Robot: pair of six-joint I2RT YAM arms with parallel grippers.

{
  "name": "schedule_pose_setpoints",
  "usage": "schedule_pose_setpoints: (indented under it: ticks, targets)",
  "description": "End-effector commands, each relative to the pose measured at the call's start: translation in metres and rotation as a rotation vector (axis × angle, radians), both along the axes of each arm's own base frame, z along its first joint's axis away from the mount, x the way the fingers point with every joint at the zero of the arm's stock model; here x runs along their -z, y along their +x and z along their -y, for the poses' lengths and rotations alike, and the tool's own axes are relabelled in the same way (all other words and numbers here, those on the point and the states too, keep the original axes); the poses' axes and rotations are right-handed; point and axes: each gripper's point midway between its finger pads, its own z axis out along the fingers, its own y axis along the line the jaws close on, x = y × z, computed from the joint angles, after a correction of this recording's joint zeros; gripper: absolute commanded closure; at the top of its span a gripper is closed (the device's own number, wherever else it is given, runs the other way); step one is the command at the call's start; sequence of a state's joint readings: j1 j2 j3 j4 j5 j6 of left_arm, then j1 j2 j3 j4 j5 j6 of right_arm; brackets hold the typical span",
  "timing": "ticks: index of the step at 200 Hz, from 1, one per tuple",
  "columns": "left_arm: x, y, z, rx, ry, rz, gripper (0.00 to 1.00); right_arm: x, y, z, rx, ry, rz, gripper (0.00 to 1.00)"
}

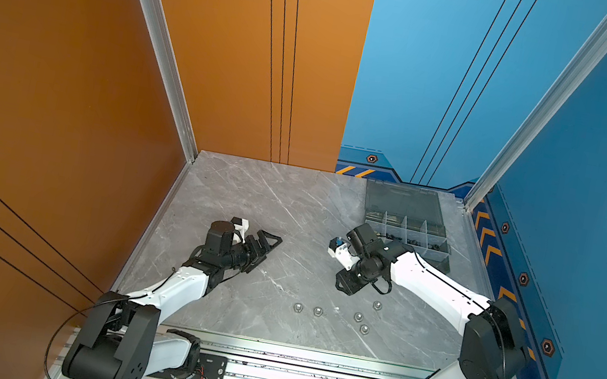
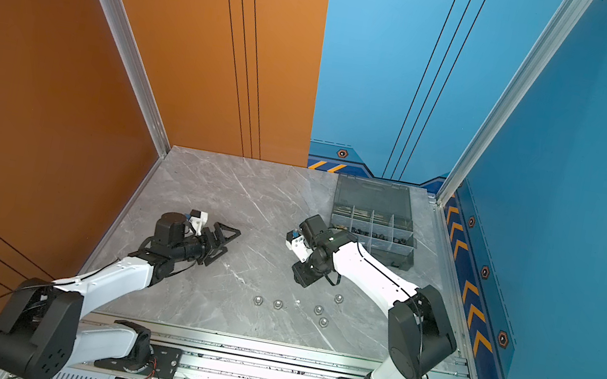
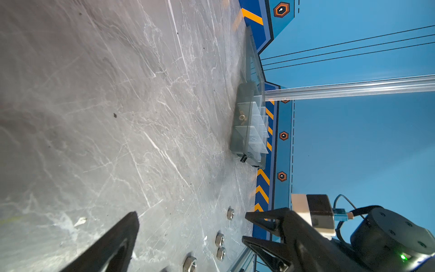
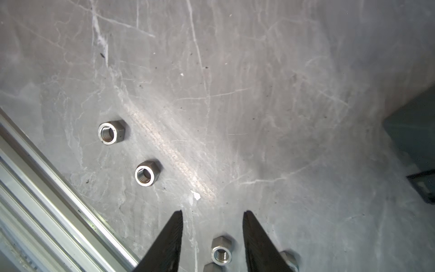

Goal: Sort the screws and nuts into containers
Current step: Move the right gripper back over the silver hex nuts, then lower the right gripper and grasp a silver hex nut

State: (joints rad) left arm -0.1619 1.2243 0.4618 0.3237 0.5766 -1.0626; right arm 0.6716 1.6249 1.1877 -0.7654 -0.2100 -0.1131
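Observation:
Several silver hex nuts point(image 1: 358, 317) point(image 2: 318, 309) lie loose near the table's front, right of centre. My right gripper point(image 1: 344, 288) point(image 2: 300, 280) point(image 4: 213, 212) hangs open just behind them, pointing down. One nut point(image 4: 221, 253) shows between its fingers, untouched. The containers point(image 1: 407, 234) point(image 2: 371, 228) point(image 3: 247, 131) are the compartments of a smoky-grey box at the back right, its lid flat behind. They hold small dark and brass pieces, too small to name. Screws are out of view. My left gripper point(image 1: 268, 245) point(image 2: 228, 237) point(image 3: 211, 212) rests open and empty at mid-left.
The grey marble table point(image 1: 249, 198) ends in an aluminium rail point(image 1: 306, 353) at the front. An orange wall stands to the left, a half-orange, half-blue one at the back and a blue one to the right. The right forearm point(image 1: 441, 284) passes just in front of the box.

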Motion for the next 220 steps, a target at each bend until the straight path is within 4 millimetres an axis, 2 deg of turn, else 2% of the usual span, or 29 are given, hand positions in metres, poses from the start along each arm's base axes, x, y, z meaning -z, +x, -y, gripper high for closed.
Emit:
schedule_pose_setpoints:
  ticks: [1,37,78,129,220]
  targets:
    - [-0.003,0.0,-0.004,-0.004,0.014,0.031,0.02,0.006,-0.016,-0.009,-0.063,0.0,-0.025,0.55]
    - [-0.003,-0.001,-0.005,-0.008,0.015,0.029,0.02,0.015,-0.041,-0.039,-0.162,0.037,-0.068,0.55]
    - [-0.004,-0.003,-0.007,-0.012,0.018,0.028,0.02,0.033,-0.053,-0.053,-0.201,0.006,-0.104,0.55]
    - [-0.004,-0.003,-0.009,-0.017,0.023,0.027,0.02,0.056,-0.061,-0.055,-0.208,-0.046,-0.148,0.56]
    - [-0.002,-0.004,-0.01,-0.019,0.024,0.022,0.02,0.073,-0.07,-0.054,-0.208,-0.082,-0.184,0.58]
